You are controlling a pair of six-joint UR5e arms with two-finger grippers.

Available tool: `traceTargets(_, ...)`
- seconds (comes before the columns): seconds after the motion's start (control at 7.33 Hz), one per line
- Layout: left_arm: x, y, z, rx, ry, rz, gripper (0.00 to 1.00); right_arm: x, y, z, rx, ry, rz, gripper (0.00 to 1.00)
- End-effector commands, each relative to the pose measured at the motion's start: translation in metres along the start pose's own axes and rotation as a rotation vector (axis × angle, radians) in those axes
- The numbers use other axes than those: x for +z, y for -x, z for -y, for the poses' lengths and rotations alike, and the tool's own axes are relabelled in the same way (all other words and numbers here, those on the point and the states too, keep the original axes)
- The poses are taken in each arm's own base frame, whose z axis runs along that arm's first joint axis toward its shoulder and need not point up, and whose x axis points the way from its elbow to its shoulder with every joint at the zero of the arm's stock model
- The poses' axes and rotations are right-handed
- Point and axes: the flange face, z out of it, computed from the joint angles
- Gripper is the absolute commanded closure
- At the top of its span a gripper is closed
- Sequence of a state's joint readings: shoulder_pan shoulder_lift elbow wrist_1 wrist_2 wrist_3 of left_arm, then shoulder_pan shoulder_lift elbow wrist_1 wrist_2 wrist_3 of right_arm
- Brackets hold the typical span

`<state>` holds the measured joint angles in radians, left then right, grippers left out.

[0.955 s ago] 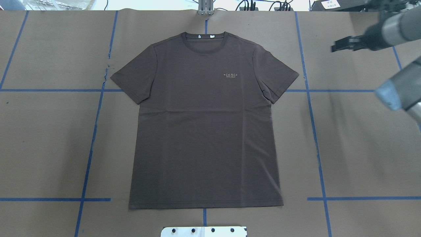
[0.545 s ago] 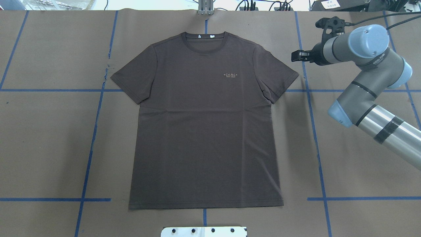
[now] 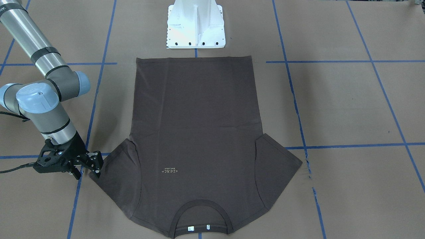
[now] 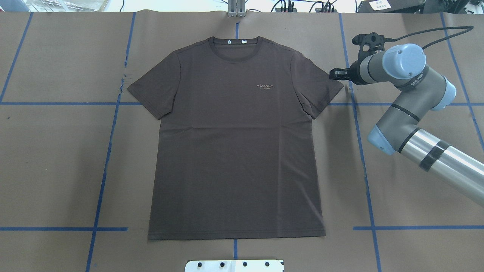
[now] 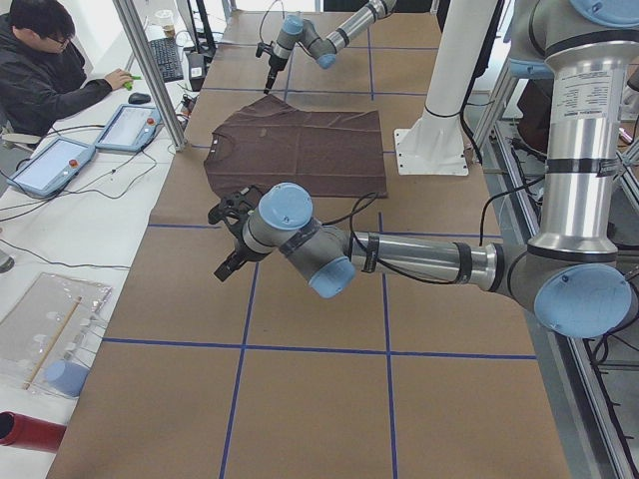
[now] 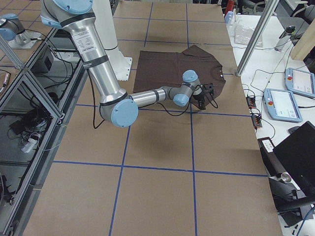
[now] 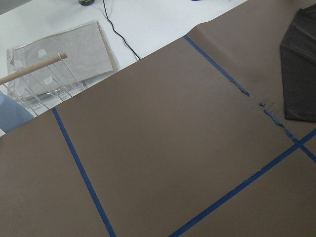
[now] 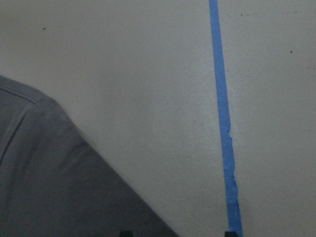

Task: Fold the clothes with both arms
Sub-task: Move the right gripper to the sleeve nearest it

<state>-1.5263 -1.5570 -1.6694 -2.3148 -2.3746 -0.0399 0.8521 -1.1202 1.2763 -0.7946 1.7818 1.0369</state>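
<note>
The dark grey-brown T-shirt [image 4: 234,143] lies flat and spread on the brown table cover, collar at the far edge; it also shows in the front view [image 3: 196,132]. My right gripper [image 4: 333,74] is open and empty, low at the tip of the shirt's right-hand sleeve, also seen in the front view [image 3: 97,165]. In the right wrist view the sleeve hem [image 8: 59,187] runs between its two fingertips [image 8: 126,233]. My left gripper [image 5: 232,249] shows only in the left side view, over bare cover well away from the shirt; I cannot tell if it is open or shut.
The white base pedestal [image 3: 196,26] stands at the shirt's hem side. Blue tape lines [image 4: 363,158] grid the cover. An operator [image 5: 50,70] sits at a side desk with tablets, behind an aluminium post [image 5: 150,70]. A clear plastic tray [image 7: 59,54] lies beyond the cover's edge.
My right arm has swung in from the right edge, bringing its gripper to the shirt's right-hand sleeve. The shirt has not moved.
</note>
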Motion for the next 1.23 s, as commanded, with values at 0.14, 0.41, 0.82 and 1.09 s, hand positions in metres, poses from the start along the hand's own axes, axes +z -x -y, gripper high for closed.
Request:
traceTargets(0.14,-0.0003,-0.0003,0.0003,0.001,-0.001,0.000,0.00,0.0083,0.0052,-0.0091,-0.010,-0.005,-0.015,0.33)
traceTargets(0.41,0.0001,0.0001,-0.0002,0.000,0.000,0.000,0.00,0.0129,0.0040,-0.0120,-0.012,-0.001,-0.023,0.33)
traceTargets(0.82,0.0005,0.0006,-0.0007,-0.001,0.001,0.000,0.00,0.0141,0.0047,-0.0140,-0.013,0.002,-0.023,0.34)
traceTargets(1.09,0.0005,0.0006,-0.0007,-0.001,0.001,0.000,0.00,0.0156,0.0042,-0.0152,-0.014,0.004,-0.025,0.38)
